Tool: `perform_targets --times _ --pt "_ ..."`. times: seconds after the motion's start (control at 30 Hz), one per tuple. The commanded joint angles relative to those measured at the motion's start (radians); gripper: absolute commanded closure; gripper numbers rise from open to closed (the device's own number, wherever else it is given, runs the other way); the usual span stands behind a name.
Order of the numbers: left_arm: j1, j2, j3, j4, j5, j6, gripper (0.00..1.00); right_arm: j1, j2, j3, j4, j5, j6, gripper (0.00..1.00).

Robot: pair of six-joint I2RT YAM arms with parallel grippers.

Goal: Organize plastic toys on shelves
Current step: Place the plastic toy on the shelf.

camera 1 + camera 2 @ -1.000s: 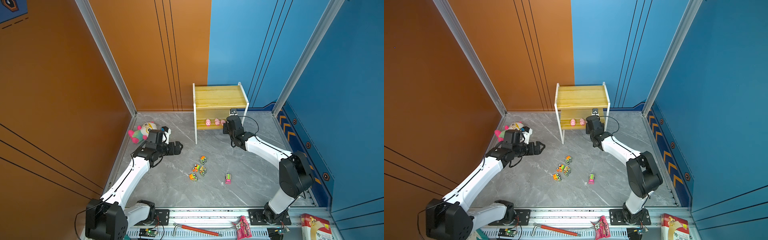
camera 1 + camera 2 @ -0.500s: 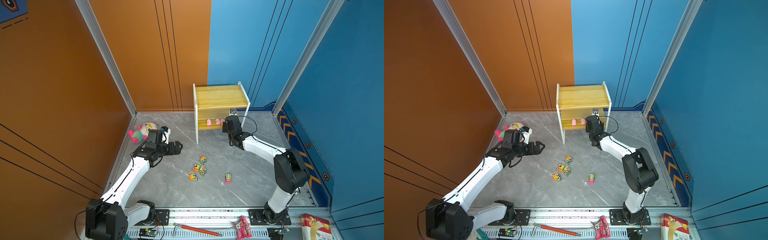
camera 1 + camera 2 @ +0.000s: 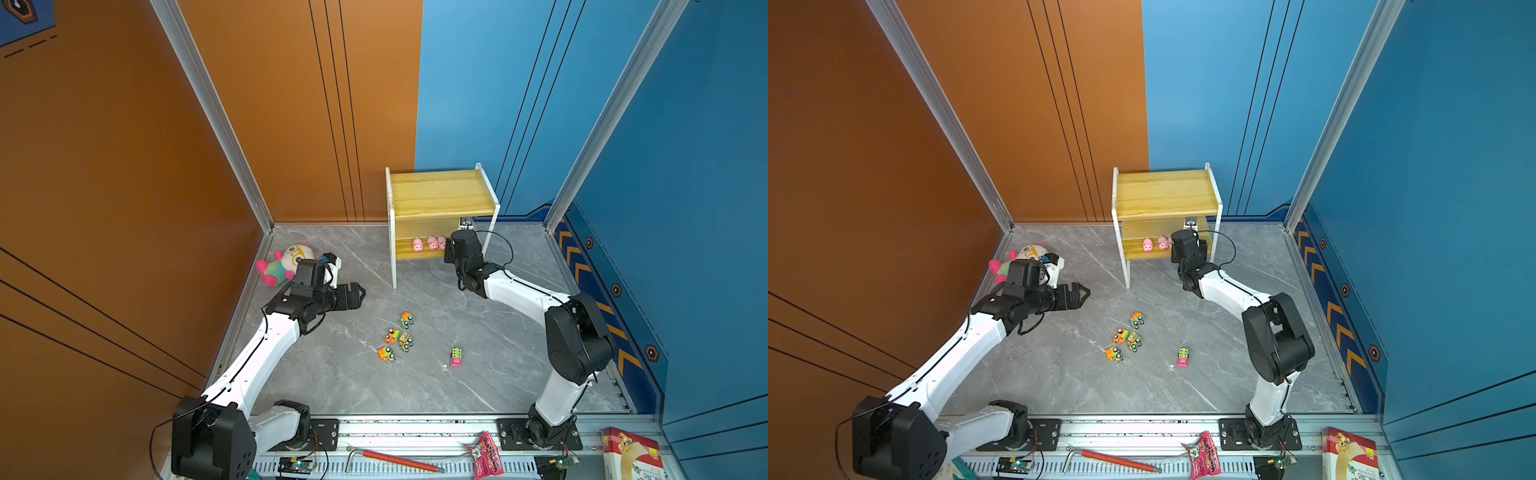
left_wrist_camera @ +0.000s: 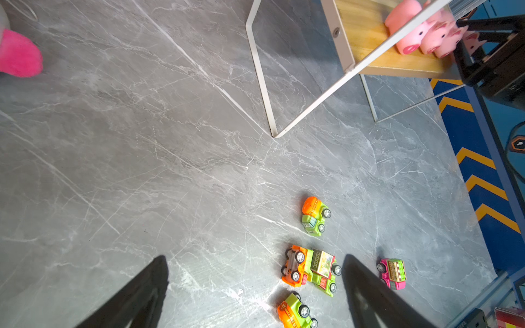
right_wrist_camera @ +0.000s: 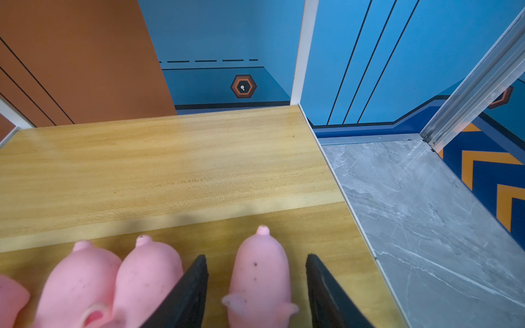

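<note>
My rack (image 3: 440, 195) stands just right of centre in both top views, against the back wall. Its lower board (image 3: 405, 254) carries 4 pink pigs (image 3: 417, 245) in a row along the front edge. The top views show 3 of them, and the right arm (image 3: 511, 291) covers the 4th. The 5 toy trucks (image 3: 405, 341) sit on the grey floor (image 3: 332, 382) below centre: 4 orange-and-green ones in a loose cluster, with the pink truck (image 3: 456, 357) alone to their right.

The 4th pig (image 5: 260, 278) stands at the end of the row nearest the rack's right-hand post. Its long axis runs front to back across the board, tail toward the back wall and head toward my wrist camera. My right pincer (image 5: 255, 256) straddles it, with 1 of its fingers (image 5: 187, 292) on each side. The jaws are partly open and board shows in both gaps, so nothing is gripped.

My left pincer (image 3: 359, 293) hangs left of centre over the floor, jaws spread wide and holding nothing. The trucks lie to its lower right.
</note>
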Motion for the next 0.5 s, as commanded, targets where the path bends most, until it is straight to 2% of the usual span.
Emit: perform_targets --times 0.0,0.47 --pt "0.011 0.006 0.029 -0.014 0.019 -0.004 0.04 0.001 -0.029 0.041 0.009 0.01 -0.004 0.42" --pt "0.011 0.014 0.03 -0.012 0.021 -0.005 0.04 0.001 -0.115 -0.016 -0.006 0.013 -0.002 0.42"
